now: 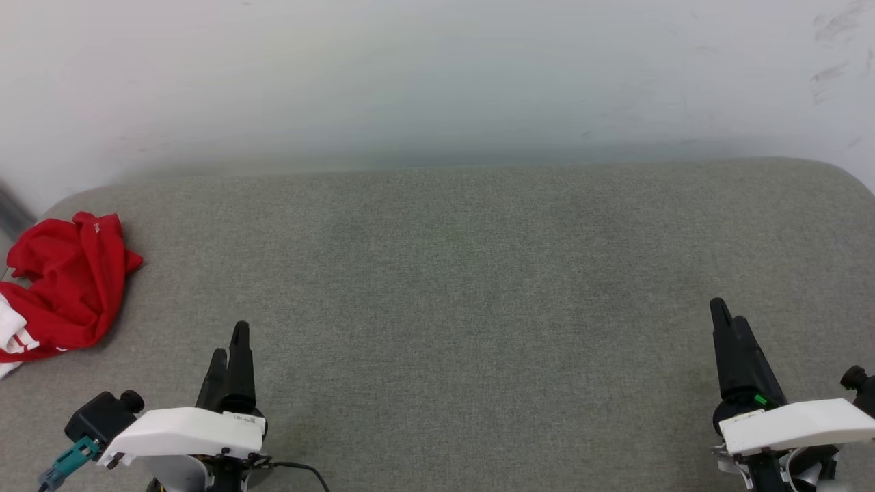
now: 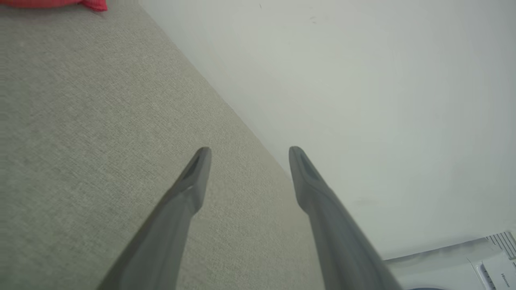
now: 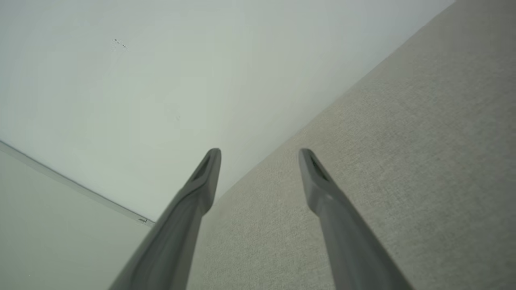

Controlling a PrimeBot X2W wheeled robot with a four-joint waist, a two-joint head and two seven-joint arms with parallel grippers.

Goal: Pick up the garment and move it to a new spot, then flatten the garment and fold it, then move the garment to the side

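The garment (image 1: 65, 287) is a crumpled red heap with a bit of white sleeve and striped trim, lying at the far left edge of the grey fabric surface (image 1: 451, 273). A sliver of the garment (image 2: 56, 4) shows red at the top left of the left wrist view. My left gripper (image 1: 230, 342) hovers at the lower left, to the right of the heap and apart from it. It stands open with nothing between its fingers (image 2: 197, 169). My right gripper (image 1: 721, 314) is at the lower right, far from the garment. In the right wrist view my right gripper (image 3: 260, 155) is open and empty.
A pale wall (image 1: 437, 75) rises directly behind the grey surface. The surface has rounded back corners at left and right. A white appliance corner (image 2: 483, 257) shows low in the left wrist view.
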